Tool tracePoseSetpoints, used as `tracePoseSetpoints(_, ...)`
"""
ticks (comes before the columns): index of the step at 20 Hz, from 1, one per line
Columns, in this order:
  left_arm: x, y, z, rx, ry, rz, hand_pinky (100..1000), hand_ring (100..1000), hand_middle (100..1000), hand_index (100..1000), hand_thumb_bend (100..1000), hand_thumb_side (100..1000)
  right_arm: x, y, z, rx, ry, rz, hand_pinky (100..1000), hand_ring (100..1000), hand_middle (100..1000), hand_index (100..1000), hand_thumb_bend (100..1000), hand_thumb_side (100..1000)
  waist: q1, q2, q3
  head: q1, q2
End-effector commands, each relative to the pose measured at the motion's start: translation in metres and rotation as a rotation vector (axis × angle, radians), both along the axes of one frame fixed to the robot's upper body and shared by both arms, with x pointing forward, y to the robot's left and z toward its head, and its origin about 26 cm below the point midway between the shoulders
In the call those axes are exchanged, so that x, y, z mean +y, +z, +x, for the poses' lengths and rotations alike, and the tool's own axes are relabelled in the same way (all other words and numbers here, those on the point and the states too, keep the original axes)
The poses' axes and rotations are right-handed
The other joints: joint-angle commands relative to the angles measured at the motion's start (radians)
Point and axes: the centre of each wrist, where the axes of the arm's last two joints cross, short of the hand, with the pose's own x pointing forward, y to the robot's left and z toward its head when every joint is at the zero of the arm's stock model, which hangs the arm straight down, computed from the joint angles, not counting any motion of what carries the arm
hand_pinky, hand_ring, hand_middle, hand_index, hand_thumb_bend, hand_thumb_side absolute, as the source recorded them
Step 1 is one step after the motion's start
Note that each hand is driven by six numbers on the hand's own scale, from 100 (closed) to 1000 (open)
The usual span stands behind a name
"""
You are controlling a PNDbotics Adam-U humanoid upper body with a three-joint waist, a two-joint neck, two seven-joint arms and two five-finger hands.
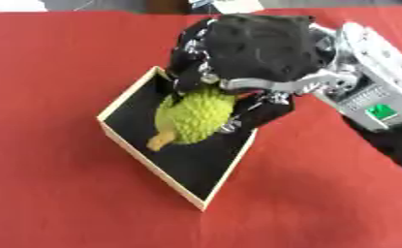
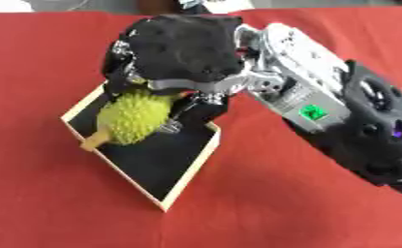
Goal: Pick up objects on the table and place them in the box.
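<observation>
A spiky yellow-green durian (image 1: 195,115) with a tan stem, grasped by the right hand (image 1: 246,53), sits over the black-lined box (image 1: 123,145).

The right hand (image 1: 255,48) covers the top of the durian (image 1: 195,116), so the fruit's upper end and the fingertips around it are hidden. The hand also hides part of the box's far wall. The right forearm (image 2: 356,131) is cut off by the picture's edge at 3 o'clock. Pale things at 12 o'clock, beyond the red cloth (image 1: 60,193), are cropped and too blurred to name.
</observation>
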Motion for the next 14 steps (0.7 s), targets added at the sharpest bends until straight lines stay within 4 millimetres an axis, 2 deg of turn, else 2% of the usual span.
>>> tracePoseSetpoints(1,-0.001,0.013,-0.003,-0.020,-0.002,0.044,587,626,648,713,152,689,0.004,0.003,-0.005,-0.025,0.001,0.003,661,556,411,549,100,120,0.005,-0.023,0.002,0.000,0.004)
tracePoseSetpoints(7,-0.001,0.010,-0.002,-0.007,-0.005,0.041,585,624,646,711,151,689,0.001,-0.018,0.024,0.028,-0.150,-0.012,671,569,426,562,100,127,0.005,-0.017,0.009,-0.003,0.000)
tracePoseSetpoints(11,-0.001,0.009,-0.001,-0.003,-0.008,0.038,584,624,646,711,151,689,0.006,-0.032,0.035,0.033,-0.164,-0.026,683,581,442,581,100,123,0.003,-0.015,0.012,-0.007,-0.001)
tracePoseSetpoints(14,0.000,0.009,-0.001,-0.002,-0.009,0.037,585,624,646,711,151,689,0.009,-0.040,0.040,0.042,-0.153,-0.068,732,616,478,628,100,100,0.003,-0.014,0.014,-0.007,-0.002)
